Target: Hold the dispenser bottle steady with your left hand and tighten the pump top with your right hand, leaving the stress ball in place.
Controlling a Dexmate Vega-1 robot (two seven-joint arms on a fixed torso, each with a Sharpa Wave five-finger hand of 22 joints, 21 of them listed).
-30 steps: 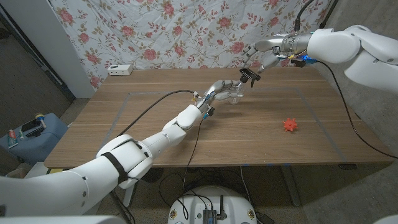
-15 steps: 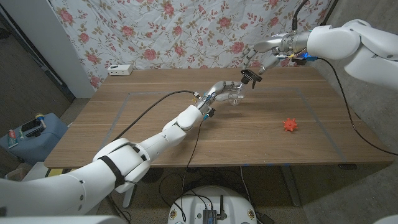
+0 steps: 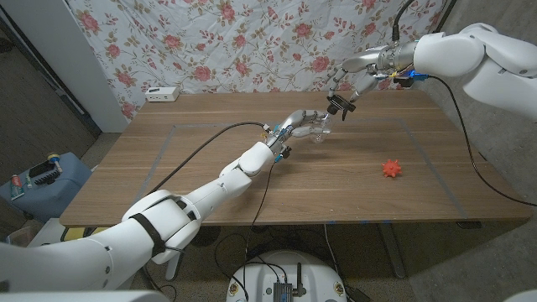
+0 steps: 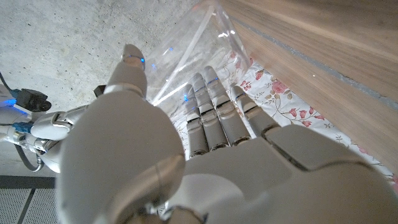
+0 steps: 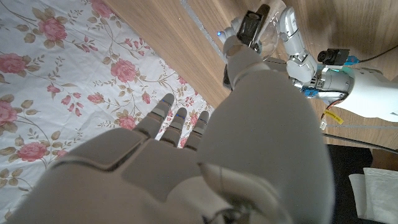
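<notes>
Clear plastic bottle (image 3: pixel 318 130) is held in the air over the table's (image 3: pixel 210 176) far middle, and the left hand (image 3: pixel 300 124) is wrapping around its body; in the left wrist view the fingers (image 4: pixel 211 106) are curling against the transparent wall (image 4: pixel 186 50). Black pump top (image 3: pixel 336 104) is sitting above the bottle's neck, and the right hand (image 3: pixel 352 84) is taking it between thumb and fingertips, the other fingers spreading. Judging by the look: bottle seems empty or nearly so, hence light and easy to tip; thin wall probably flexing under a hard squeeze and smooth enough to spin in the palm. Best hold is low on the body, firm but not crushing. Pump is stiff, small, with a nozzle sticking out sideways; better turning it at the collar than at the nozzle, since leverage there could tilt the bottle. Whether the thread is engaging I cannot tell. Orange ball (image 3: pixel 391 169) is lying well apart, toward the right.
</notes>
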